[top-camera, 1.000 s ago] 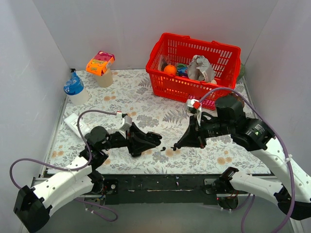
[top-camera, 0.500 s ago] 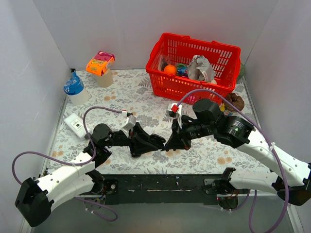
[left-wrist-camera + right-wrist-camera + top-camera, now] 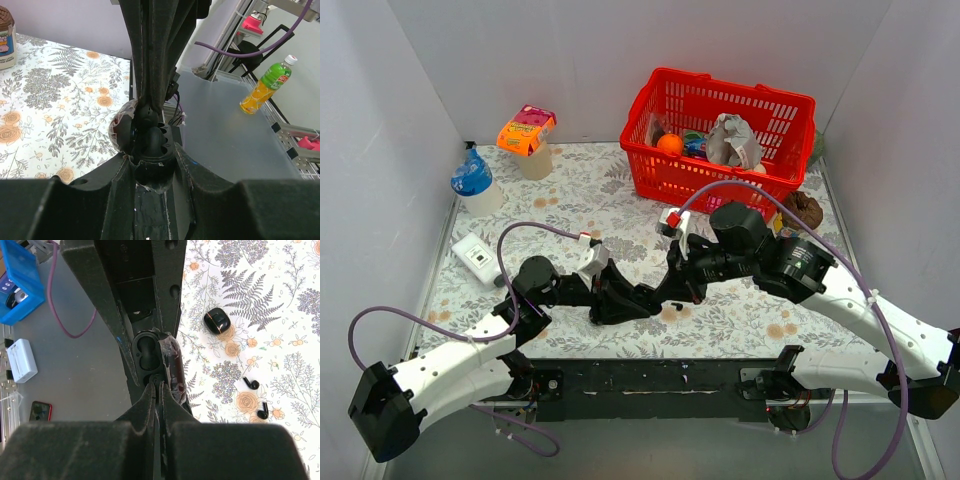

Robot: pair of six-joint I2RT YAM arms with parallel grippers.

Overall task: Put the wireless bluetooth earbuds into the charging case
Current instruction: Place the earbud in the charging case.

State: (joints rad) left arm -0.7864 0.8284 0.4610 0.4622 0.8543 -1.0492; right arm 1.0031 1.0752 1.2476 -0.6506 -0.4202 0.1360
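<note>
My left gripper (image 3: 628, 298) is shut on the open black charging case (image 3: 149, 145), held above the table's near edge. The case also shows in the right wrist view (image 3: 149, 351), with its empty sockets facing the camera and its lid (image 3: 172, 365) swung to the right. My right gripper (image 3: 159, 385) is shut on a tiny black earbud (image 3: 159, 380), its tips right at the case's near socket. In the top view the right gripper (image 3: 663, 291) meets the left one. Two more earbuds (image 3: 251, 383) (image 3: 262, 411) lie loose on the floral mat.
A black oval piece (image 3: 217, 320) lies on the mat beyond the loose earbuds. A red basket (image 3: 665, 180) full of items stands at the back right. A blue-capped cup (image 3: 475, 182), an orange-topped container (image 3: 527, 135) and a white box (image 3: 477, 255) stand at the left.
My right gripper has swung left from the mat's middle to the case held by my left gripper. The left gripper has shifted slightly right with the case.
</note>
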